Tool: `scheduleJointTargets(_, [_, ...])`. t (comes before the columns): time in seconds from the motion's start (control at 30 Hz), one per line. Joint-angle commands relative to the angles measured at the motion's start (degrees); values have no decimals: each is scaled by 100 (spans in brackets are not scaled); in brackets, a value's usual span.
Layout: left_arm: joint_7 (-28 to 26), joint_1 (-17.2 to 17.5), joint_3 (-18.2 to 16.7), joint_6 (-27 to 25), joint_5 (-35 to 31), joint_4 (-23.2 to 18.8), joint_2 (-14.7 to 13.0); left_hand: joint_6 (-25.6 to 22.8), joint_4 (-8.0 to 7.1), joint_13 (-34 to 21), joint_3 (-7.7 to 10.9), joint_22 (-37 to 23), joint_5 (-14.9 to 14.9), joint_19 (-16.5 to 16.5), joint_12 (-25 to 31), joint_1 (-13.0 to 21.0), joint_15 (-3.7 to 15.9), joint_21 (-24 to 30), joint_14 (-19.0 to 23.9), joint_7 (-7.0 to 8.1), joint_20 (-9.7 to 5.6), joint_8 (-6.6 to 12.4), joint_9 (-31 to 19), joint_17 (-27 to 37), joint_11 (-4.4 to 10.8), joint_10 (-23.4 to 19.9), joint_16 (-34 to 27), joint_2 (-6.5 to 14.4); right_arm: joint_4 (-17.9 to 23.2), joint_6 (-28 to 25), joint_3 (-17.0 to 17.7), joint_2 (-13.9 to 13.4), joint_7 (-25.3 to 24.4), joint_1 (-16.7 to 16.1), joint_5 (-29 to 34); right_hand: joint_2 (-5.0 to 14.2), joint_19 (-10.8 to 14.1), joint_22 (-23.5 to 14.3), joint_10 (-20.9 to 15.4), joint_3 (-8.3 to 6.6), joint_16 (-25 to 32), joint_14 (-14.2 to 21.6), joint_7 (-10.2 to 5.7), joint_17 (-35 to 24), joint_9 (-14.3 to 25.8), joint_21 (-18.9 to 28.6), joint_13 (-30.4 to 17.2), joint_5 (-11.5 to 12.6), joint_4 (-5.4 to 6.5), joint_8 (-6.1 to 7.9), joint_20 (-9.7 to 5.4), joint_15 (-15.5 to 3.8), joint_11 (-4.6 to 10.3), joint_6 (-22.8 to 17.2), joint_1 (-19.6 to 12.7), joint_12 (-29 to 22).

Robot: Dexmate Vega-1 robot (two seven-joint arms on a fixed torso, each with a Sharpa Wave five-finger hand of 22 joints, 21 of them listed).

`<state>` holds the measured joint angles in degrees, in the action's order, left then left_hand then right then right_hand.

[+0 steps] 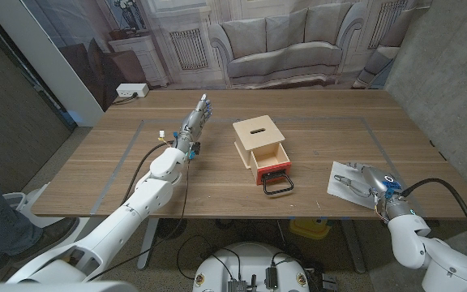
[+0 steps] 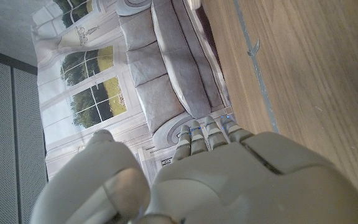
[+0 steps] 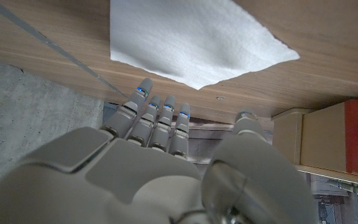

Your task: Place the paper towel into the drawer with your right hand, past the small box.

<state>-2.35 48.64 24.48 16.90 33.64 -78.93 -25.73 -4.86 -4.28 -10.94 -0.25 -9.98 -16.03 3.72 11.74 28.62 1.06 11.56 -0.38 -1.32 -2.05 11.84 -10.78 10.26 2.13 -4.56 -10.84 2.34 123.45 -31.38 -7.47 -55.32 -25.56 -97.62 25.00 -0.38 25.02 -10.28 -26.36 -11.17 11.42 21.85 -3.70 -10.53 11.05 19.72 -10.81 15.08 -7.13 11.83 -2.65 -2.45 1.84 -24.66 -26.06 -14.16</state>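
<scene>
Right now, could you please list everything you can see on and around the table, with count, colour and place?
Small wooden box with open red-fronted drawer: one, tan and red, table centre; black wire handle toward the near edge.
White paper towel: one, white, near right edge, under the right hand.
Wooden table: one, brown, grey tape lines.
White power strip: one, beyond the far left corner.
Sofa backdrop: one, grey, behind the table.
Left hand: fingers extended, left of the box, holding nothing.
Right hand: over the towel; grip unclear.

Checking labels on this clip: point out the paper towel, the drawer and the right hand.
paper towel [image 3: 191, 40], right wrist view, middle of the white sheet.
drawer [image 1: 267, 158], head view, its open inside.
right hand [image 1: 365, 182], head view, back of the hand.
</scene>
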Motion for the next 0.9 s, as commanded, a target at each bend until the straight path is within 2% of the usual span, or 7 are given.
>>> scheduleJointTargets(0.03, [58, -106, 27, 8, 2, 129, 42, -39, -26, -5, -32, -30, 21, 14, 9, 22, 11, -21, 20, -7, -10, -13, -14, 20, 5, -40, 7, 8, 35, -226, -151, -138, 7, 93, -152, -37, -44, -6, 16, 1, -24, -27, -23, -21, 24, -16, -9, 22, -37, -7, -314, -377, 2, 39, -21, 16])
scheduleJointTargets(0.3, [31, -90, 16, -15, 8, 99, 30, -55, -26, -5, -39, -31, 22, 12, 8, 25, 12, -20, 25, -7, 4, -10, -14, 20, 21, -41, 5, 11, 18, -344, -309, -252, -35, 196, -171, -47, -86, -6, 53, 5, -41, -66, -32, -22, 25, -56, -11, 29, -39, -22, -289, -359, 26, 73, -27, 38])
scheduleJointTargets(0.53, [-5, -62, 13, -25, -11, 37, 11, -62, -26, -5, -44, -31, 24, 12, 8, 26, 11, -19, 27, -5, 8, -9, -14, 20, 25, -43, 5, 14, 7, -510, -474, -332, -75, 304, -171, -59, -270, -9, 144, 15, -81, -197, -81, -26, 28, -175, -15, 44, -33, -38, -236, -308, 54, 119, -25, 85])
scheduleJointTargets(0.9, [-5, -67, 25, -68, -9, 11, 2, -73, -26, -5, -51, -32, 26, 17, 5, 28, 15, -20, 29, 7, 13, -8, -14, 20, 8, -39, 4, 19, 21, -647, -555, -420, -183, 327, -317, -63, -299, -10, 157, 16, -82, -224, -95, -27, 29, -210, -17, 54, -34, -41, -226, -290, 48, 135, -34, 93])
